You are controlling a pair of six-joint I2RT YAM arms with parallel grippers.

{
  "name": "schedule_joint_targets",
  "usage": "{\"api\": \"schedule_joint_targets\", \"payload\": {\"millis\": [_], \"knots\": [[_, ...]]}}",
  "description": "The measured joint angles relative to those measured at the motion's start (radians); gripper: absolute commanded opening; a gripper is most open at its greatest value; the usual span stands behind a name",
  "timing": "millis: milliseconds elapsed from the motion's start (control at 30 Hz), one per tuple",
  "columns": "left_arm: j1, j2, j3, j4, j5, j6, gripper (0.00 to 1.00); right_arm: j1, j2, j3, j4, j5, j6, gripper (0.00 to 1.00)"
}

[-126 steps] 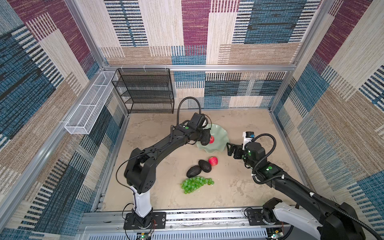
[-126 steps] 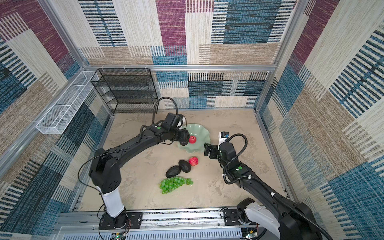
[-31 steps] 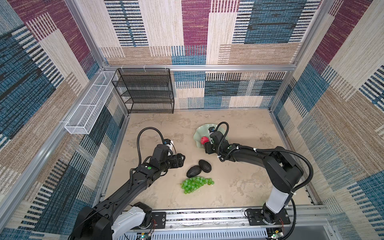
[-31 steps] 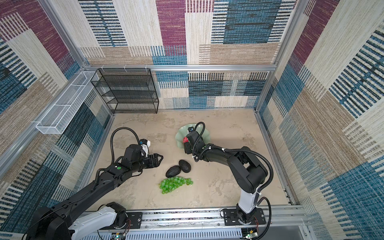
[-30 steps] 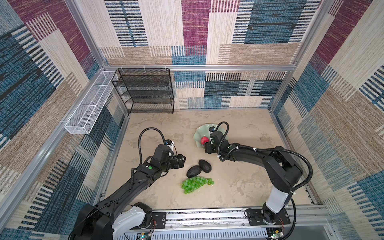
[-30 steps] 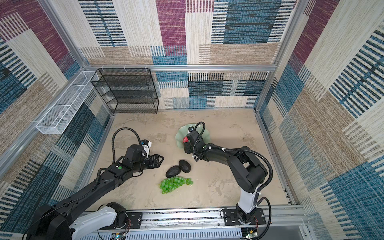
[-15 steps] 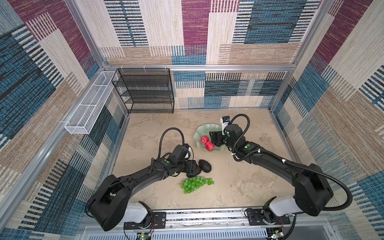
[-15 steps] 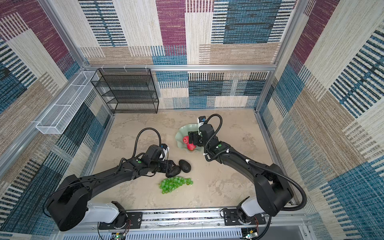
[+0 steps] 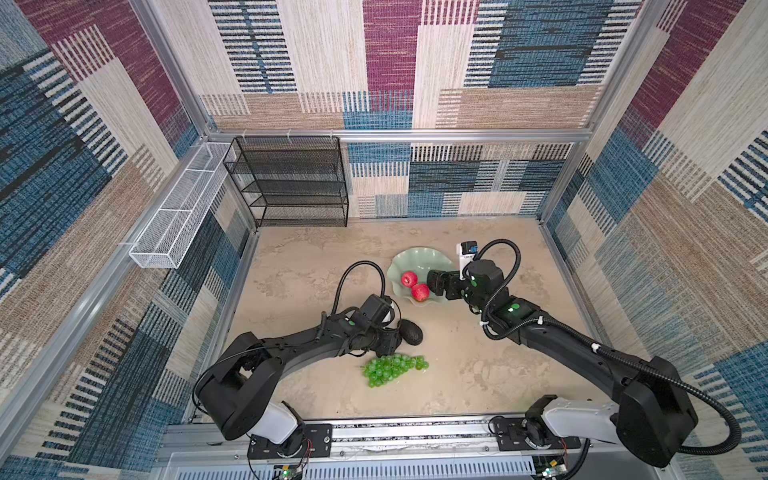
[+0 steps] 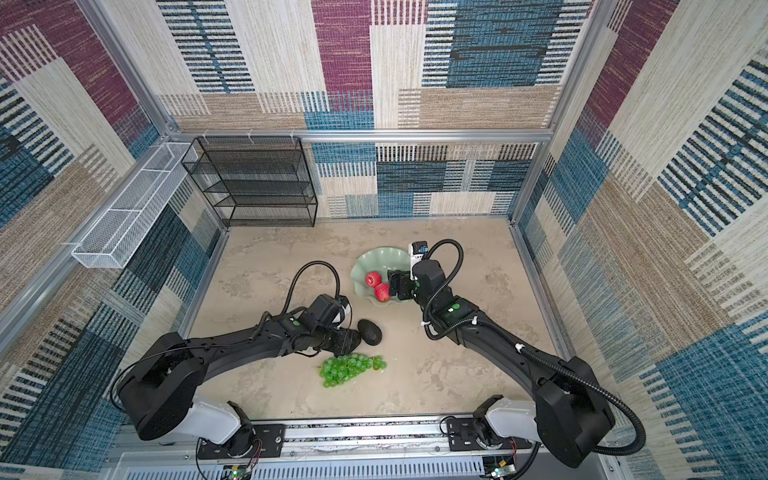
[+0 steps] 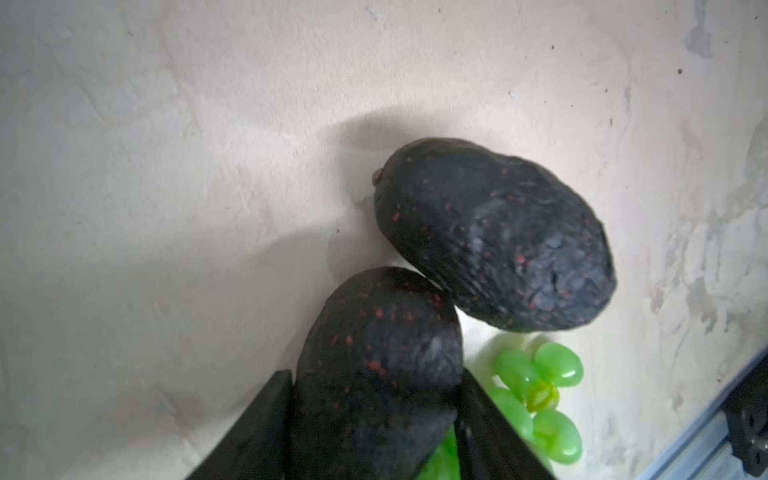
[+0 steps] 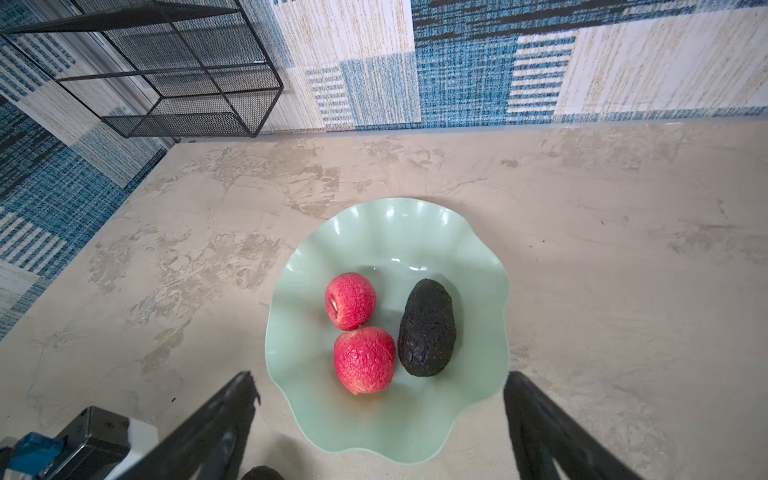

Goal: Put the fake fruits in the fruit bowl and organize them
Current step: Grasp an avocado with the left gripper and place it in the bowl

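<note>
No lettering, brand, number or sign can be read in any view. The white camera block (image 9: pixel 465 254) on the right arm's wrist carries a small blue and dark mark, seen in both top views but too small to make out.

Patchwork walls (image 9: pixel 390 62), black mesh shelf (image 9: pixel 291 183)

fruits lying in two clusters

an apple (image 12: pixel 350 300), a second apple (image 12: pixel 364 359) and an avocado (image 12: pixel 427 328) are lying together in the fruit bowl (image 9: pixel 415 254). before it, a second avocado (image 9: pixel 410 331) is touching a third avocado (image 11: pixel 378 374) on the table (image 9: pixel 478 374), grapes (image 9: pixel 390 369) sitting just before them.
</note>
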Motion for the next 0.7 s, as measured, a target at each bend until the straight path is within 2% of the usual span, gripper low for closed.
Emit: {"api": "schedule_joint_targets", "payload": {"millis": [100, 233, 433, 567, 700], "knots": [[-0.002, -0.01, 0.003, -0.011, -0.024, 0.0, 0.44, -0.002, -0.003, 0.0, 0.0, 0.001, 0.0, 0.94], [0.003, -0.092, 0.005, -0.093, -0.093, 0.006, 0.45, -0.003, -0.021, -0.01, 0.003, 0.001, 0.0, 0.94], [0.009, -0.153, 0.134, -0.136, -0.145, 0.092, 0.46, -0.005, -0.054, -0.051, 0.003, 0.0, 0.015, 0.94], [0.023, -0.025, 0.349, -0.144, -0.171, 0.201, 0.47, -0.005, -0.098, -0.083, 0.003, 0.001, 0.027, 0.94], [0.039, 0.196, 0.614, -0.138, -0.172, 0.314, 0.47, -0.005, -0.183, -0.131, -0.001, 0.007, 0.049, 0.94]]}}
